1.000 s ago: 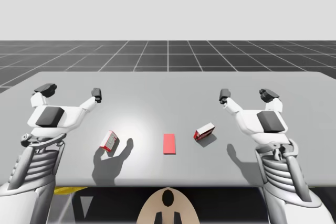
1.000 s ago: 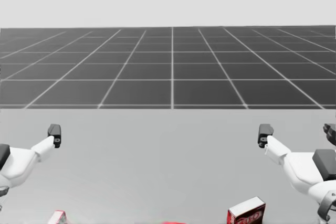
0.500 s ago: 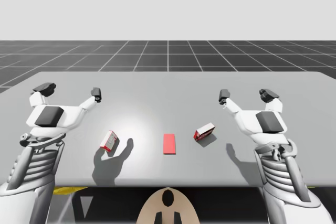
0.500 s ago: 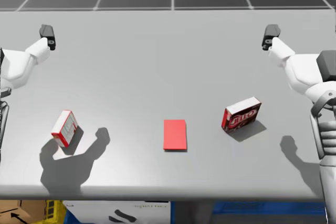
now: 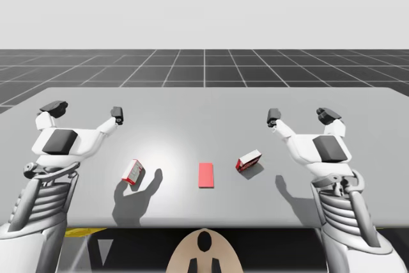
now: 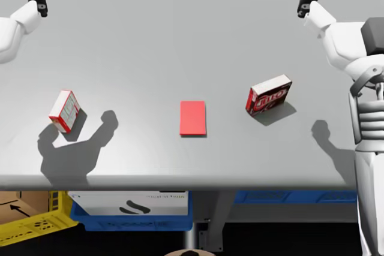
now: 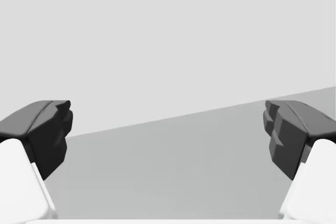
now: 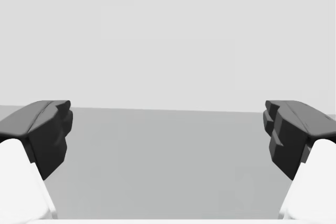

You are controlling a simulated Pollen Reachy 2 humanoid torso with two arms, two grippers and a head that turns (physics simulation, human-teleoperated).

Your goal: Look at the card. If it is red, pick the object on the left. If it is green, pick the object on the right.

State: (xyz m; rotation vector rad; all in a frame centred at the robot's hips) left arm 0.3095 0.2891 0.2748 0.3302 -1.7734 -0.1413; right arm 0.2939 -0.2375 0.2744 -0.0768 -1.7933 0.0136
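Between the dark fingers [image 7: 50, 129] of the left gripper [image 7: 170, 129] nothing is held. They are spread wide and released, and only bare grey table [image 7: 173, 182] is seen ahead of them. The right gripper [image 8: 170, 129] is likewise released and empty.

On the table, a flat red rectangular card [image 6: 192, 118] is found well apart from all fingers. As the card is red, the object on the left is judged to be the target: a small red-and-white cardboard box [image 6: 65, 110]. It is located below the left fingers and nearer the torso, well apart from them. A dark red rectangular box with a white top [image 6: 269, 95] is placed likewise under the right fingers.

Hazards:
- Both boxes carry red. The wrong one may be selected if colour rather than side is used.
- The target box is set at an angle. If the fingers are not turned to match its faces, it may be pushed or tipped instead of grasped.
- A descent that is off-centre may cause one finger to land on the box.
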